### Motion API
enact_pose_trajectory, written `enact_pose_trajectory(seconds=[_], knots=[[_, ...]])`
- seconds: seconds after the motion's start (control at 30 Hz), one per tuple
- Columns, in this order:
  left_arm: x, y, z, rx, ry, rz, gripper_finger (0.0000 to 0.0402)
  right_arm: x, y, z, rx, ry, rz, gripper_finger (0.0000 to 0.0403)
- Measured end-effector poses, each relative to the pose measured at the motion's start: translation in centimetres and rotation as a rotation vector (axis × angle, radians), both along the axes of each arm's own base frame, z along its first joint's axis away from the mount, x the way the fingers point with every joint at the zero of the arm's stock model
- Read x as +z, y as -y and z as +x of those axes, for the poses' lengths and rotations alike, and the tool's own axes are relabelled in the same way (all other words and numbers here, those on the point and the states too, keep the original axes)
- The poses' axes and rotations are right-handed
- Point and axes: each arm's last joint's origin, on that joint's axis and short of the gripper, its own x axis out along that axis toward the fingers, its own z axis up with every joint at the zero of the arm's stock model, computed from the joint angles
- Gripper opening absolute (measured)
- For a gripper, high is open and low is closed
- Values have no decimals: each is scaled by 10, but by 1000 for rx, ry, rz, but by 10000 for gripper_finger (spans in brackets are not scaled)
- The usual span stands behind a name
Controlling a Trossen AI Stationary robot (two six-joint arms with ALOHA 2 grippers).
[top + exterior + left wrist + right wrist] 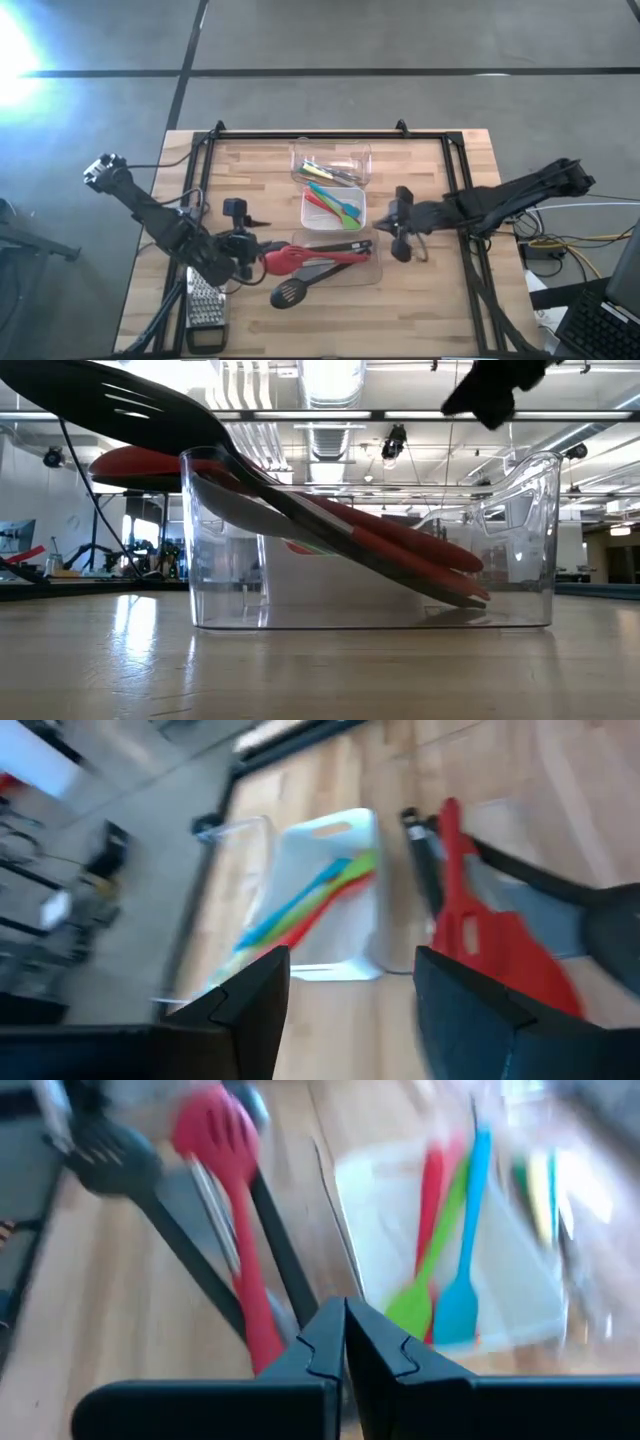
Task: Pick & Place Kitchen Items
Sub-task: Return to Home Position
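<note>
left claw (pixel 352 960) open, holds nothing, near red spoon (pixel 285 260) | right claw (pixel 345 1310) closed, holds nothing, beside clear tub (pixel 362 273) | both over table (pixel 450 310)

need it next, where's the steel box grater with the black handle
In the high view the steel box grater lies near the wooden table's bottom-left corner, on the robot's left side, left of the black slotted spoon's head.

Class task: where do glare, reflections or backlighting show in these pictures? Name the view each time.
High view: strong glare whitens the floor at the upper left corner. Low view: ceiling lights reflect as pale streaks on the table top, and the black slotted spoon shows as a silhouette against them.
</note>
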Motion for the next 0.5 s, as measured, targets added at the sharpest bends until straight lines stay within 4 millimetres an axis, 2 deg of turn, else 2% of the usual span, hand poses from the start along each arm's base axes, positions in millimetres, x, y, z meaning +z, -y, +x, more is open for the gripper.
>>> enact_pose_trajectory(seconds=[0.13, 0.3, 0.5], knots=[[1, -9, -9, 24, 32, 51, 213, 15, 3, -9, 66, 123, -65, 8], [4, -27, -28, 43, 137, -10, 212, 37, 10, -23, 120, 259, -155, 8], [-3, -42, -50, -110, 307, -78, 212, 57, 11, -38, 253, 405, -240, 8]])
